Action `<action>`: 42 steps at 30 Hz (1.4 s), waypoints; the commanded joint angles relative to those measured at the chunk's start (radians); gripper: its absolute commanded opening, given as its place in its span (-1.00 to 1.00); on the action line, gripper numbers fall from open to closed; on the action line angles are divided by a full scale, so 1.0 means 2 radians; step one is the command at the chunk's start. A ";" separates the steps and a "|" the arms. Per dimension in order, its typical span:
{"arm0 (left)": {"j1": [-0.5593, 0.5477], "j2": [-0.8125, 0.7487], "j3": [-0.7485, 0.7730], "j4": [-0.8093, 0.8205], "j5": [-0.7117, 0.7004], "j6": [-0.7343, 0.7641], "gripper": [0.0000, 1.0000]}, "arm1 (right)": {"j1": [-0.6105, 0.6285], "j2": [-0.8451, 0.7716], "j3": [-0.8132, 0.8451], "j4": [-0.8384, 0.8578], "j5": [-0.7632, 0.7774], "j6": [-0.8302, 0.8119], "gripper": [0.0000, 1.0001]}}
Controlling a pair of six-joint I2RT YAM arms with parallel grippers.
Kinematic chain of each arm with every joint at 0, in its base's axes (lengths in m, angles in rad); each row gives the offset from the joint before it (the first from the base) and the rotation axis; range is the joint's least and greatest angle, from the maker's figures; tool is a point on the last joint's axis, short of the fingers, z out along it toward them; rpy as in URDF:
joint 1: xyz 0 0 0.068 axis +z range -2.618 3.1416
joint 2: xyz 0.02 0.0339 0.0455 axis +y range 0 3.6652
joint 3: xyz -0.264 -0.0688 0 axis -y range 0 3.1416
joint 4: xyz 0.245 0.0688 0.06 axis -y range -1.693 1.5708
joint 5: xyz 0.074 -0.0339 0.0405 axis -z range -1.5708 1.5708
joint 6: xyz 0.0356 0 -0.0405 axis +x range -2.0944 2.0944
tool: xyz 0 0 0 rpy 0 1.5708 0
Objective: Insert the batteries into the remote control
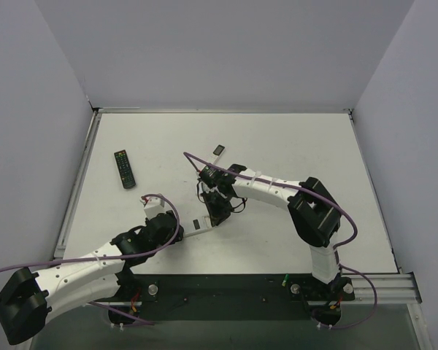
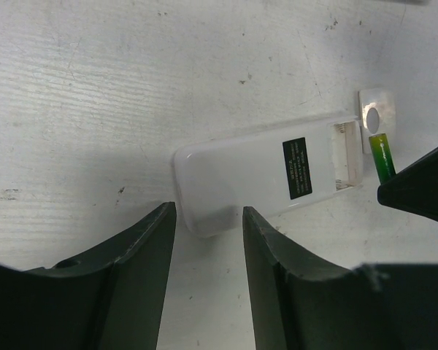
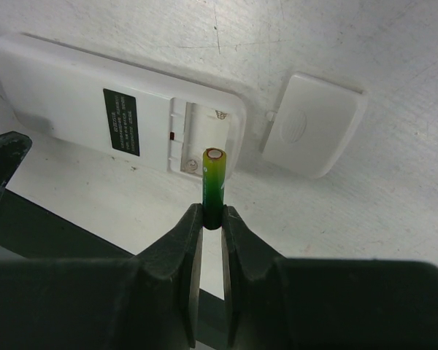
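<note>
The remote control (image 2: 255, 171) lies face down, its white back up and its battery bay (image 2: 347, 157) open at the far end. My left gripper (image 2: 208, 211) is open, its fingertips just short of the remote's near end and holding nothing. A green battery (image 3: 214, 182) stands upright between the tips of my right gripper (image 3: 212, 215), which is shut on it. The battery's free end hangs just in front of the open bay (image 3: 197, 138). The left wrist view shows the same battery (image 2: 382, 157) right beside the bay. In the top view both grippers meet mid-table, left (image 1: 186, 230) and right (image 1: 219, 213).
The white battery cover (image 3: 314, 124) lies loose on the table right of the remote. A long black remote (image 1: 124, 168) lies at the back left. A small dark item (image 1: 219, 149) sits behind the right arm. A green thing (image 1: 285, 278) rests on the front rail.
</note>
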 commanded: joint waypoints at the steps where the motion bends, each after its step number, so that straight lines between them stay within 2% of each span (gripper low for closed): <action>1: 0.003 -0.004 0.005 0.021 -0.011 0.002 0.04 | 0.001 0.007 0.022 -0.033 -0.005 0.007 -0.87; 19: 0.003 -0.006 0.003 0.031 -0.005 0.002 0.05 | 0.002 0.032 0.041 -0.055 -0.007 0.016 -0.84; 30: 0.003 -0.016 0.000 0.029 -0.006 0.001 0.05 | 0.002 0.038 0.052 -0.060 -0.007 0.020 -0.68; 42: 0.003 -0.019 0.001 0.027 -0.005 0.001 0.05 | 0.010 0.023 0.055 -0.056 -0.004 0.008 -0.70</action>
